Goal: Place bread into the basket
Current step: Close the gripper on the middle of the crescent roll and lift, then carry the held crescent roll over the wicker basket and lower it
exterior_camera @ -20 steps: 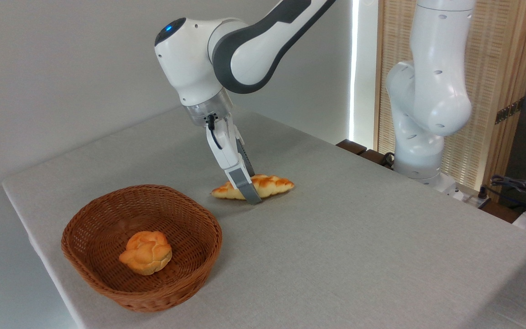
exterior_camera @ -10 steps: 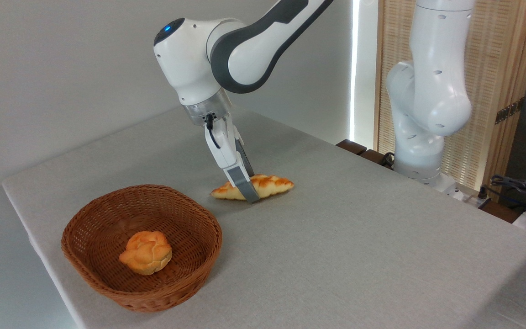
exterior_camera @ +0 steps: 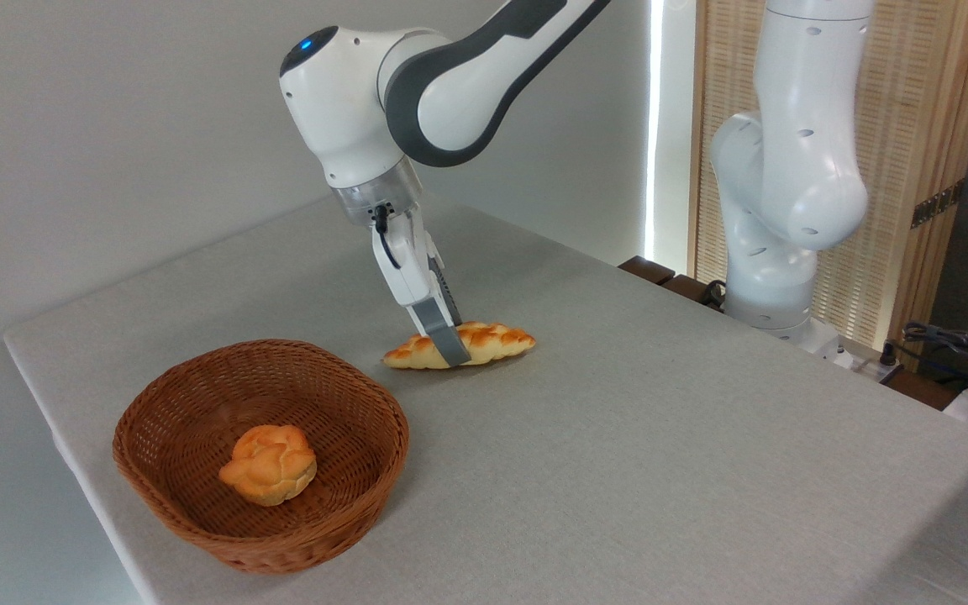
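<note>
The bread (exterior_camera: 484,343), a long braided golden loaf with pointed ends, rests on the tabletop right of and behind the basket. My gripper (exterior_camera: 450,343) points down and is shut on the bread near its middle; the near grey finger crosses the front of the loaf and the far finger is hidden behind it. The basket (exterior_camera: 156,416), round brown wicker with a thick rim, stands at the front left of the table, a short way left of the bread.
A small round knotted orange bun (exterior_camera: 268,464) lies inside the basket. The grey cloth table (exterior_camera: 660,454) ends close to the basket on the left. The arm's white base (exterior_camera: 778,193) stands at the back right, with cables (exterior_camera: 963,344) beyond it.
The gripper has closed and shifted slightly left, and the bread has moved left with it, still resting on the table.
</note>
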{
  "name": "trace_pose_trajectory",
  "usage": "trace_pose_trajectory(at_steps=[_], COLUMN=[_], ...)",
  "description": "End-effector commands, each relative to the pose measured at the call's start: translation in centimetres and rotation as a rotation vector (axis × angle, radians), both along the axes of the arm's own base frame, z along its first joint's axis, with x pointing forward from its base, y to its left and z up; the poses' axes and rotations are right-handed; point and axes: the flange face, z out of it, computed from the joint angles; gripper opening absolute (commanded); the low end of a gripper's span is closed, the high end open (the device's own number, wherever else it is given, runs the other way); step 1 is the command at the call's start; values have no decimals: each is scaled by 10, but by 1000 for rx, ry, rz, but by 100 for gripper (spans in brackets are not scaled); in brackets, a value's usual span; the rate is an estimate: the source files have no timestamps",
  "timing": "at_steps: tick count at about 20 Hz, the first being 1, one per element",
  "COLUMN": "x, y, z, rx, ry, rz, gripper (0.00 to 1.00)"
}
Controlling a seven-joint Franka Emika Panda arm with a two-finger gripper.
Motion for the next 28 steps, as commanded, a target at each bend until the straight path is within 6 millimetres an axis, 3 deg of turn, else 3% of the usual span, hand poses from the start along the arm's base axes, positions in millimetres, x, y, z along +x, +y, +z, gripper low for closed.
trace_pose_trajectory(at_steps=[1, 3, 9, 12, 16, 18, 21, 23, 28], x=[6, 7, 25, 36, 60, 82, 101, 115, 139], y=[2, 1, 2, 7, 27, 38, 43, 40, 31], z=[14, 17, 68, 84, 113, 124, 124, 113, 91], rx=[-6, -6, -58, -77, -125, -194, -230, -233, -286], ry=[-39, -41, -126, -171, -257, -335, -381, -410, -487], rz=[-11, -10, 18, 40, 101, 165, 208, 234, 361], gripper=[30, 31, 34, 35, 38, 43, 47, 99, 100])
